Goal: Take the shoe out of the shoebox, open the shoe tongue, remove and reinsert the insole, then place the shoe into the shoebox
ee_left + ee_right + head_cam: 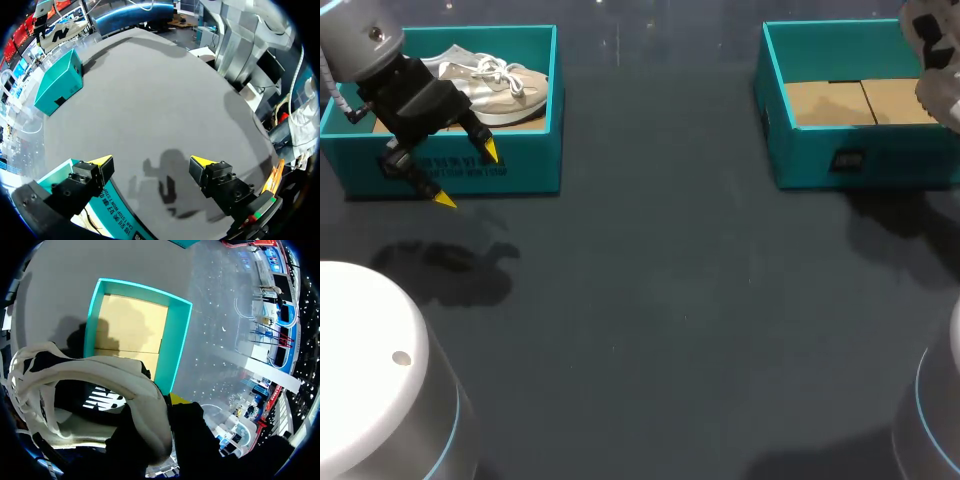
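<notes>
A beige and white shoe [485, 85] lies in the left teal shoebox [525, 165]. My left gripper [467, 175] hangs open over that box's front wall, nothing between its fingers; in the left wrist view its tips [152, 161] straddle bare table, with the box edge [117, 212] under one finger. The right teal shoebox [775, 110] shows only its cardboard floor [132, 322]. Above it my right gripper [167, 402] is shut on a white and black shoe [100, 385], which also shows at the head view's right edge [932, 45]. Only one yellow tip of my right gripper is visible.
The dark table [700, 320] stretches between the two boxes. Both arm bases stand at the near corners, the left one [370, 380] and the right one [935, 410].
</notes>
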You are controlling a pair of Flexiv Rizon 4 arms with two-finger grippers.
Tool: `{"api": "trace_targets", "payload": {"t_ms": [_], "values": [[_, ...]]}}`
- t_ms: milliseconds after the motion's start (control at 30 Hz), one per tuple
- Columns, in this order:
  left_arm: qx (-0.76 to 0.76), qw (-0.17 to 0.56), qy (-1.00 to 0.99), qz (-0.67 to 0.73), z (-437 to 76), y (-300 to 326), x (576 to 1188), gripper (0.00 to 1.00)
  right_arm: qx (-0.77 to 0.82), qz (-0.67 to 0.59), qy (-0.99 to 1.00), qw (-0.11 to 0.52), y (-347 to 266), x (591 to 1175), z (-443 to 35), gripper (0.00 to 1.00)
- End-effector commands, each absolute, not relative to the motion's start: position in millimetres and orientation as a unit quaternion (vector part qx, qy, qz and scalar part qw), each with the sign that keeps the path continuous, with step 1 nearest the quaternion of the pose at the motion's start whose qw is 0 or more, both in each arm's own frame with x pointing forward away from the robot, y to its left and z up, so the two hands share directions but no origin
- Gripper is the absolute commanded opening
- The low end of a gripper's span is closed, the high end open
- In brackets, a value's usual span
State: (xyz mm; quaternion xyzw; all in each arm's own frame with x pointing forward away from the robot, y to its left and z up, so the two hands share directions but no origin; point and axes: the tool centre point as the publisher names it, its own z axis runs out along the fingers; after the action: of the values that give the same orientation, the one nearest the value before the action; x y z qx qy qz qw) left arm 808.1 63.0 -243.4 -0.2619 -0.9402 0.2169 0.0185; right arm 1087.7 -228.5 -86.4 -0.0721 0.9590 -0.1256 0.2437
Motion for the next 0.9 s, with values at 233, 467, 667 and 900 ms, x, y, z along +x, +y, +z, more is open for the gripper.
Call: {"api": "trace_targets", "payload": {"t_ms": [233,467,667,900], "values": [[-0.262,0.018,-0.94,0.216,-243,64,807,1.0,-0.074,-0.104,0.966,0.223,-237,1110,-82,0.0],[-0.262,0.018,-0.94,0.216,-243,64,807,1.0,-0.051,-0.112,0.968,0.219,-245,1113,-84,0.0],[-0.262,0.018,-0.94,0.216,-243,64,807,1.0,0.118,-0.114,0.965,0.204,-295,1124,-89,0.0],[-0.262,0.018,-0.94,0.216,-243,64,807,1.0,0.28,-0.11,0.934,0.19,-329,1121,-90,0.0]]}}
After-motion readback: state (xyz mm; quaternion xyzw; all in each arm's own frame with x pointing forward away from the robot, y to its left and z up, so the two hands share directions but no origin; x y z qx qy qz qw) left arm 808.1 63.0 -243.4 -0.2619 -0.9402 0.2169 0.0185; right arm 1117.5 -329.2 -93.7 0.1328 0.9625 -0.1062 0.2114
